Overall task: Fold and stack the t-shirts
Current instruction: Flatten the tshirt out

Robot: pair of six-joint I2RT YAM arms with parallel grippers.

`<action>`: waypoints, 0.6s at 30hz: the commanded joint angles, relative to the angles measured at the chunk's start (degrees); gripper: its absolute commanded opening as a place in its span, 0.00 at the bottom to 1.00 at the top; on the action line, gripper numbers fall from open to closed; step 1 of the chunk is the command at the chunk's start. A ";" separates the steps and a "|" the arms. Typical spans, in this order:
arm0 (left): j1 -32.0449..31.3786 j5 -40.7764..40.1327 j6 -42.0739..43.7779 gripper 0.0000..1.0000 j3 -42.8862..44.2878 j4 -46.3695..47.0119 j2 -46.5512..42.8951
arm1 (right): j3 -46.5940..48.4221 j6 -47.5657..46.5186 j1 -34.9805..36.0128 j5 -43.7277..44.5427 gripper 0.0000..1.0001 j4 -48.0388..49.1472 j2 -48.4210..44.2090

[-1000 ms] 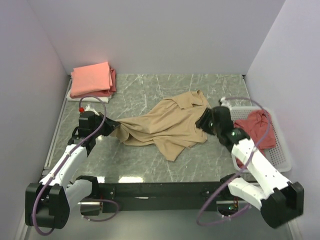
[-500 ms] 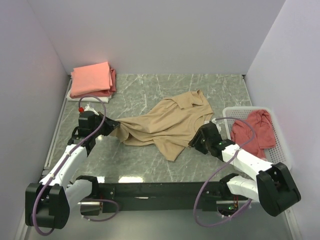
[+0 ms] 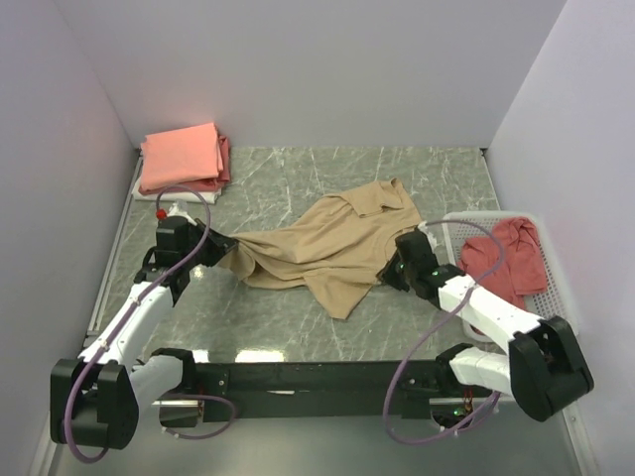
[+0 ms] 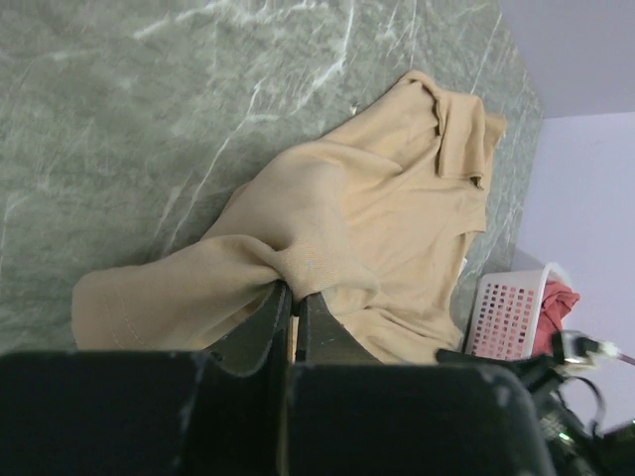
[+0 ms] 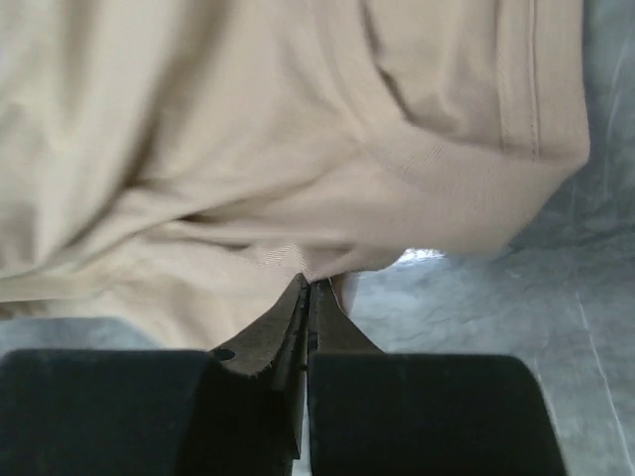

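A tan t-shirt [image 3: 332,243] lies crumpled mid-table, collar toward the right. My left gripper [image 3: 220,248] is shut on a bunched fold at its left end; in the left wrist view the cloth [image 4: 377,208] rises from the closed left gripper [image 4: 294,290]. My right gripper [image 3: 389,273] is low at the shirt's near right edge. In the right wrist view the right gripper [image 5: 310,286] is shut, pinching the tan hem [image 5: 248,129]. A folded stack sits back left with a salmon-pink shirt [image 3: 182,154] on top. A dusty red shirt [image 3: 506,258] lies in the basket.
A white slatted basket [image 3: 556,307] stands at the right edge, close to my right arm; in the left wrist view the basket [image 4: 506,312] shows beyond the tan cloth. Walls close in the table on three sides. Grey marbled tabletop [image 3: 298,178] shows behind the shirt.
My right gripper swung from beside the basket down to the tan shirt's near right edge and shut on it. The left gripper kept its hold and place.
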 commanded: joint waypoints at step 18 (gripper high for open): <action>1.41 -9.69 7.20 0.00 26.84 -12.45 -6.93 | 51.59 -17.08 -8.67 9.67 0.00 -28.53 -15.78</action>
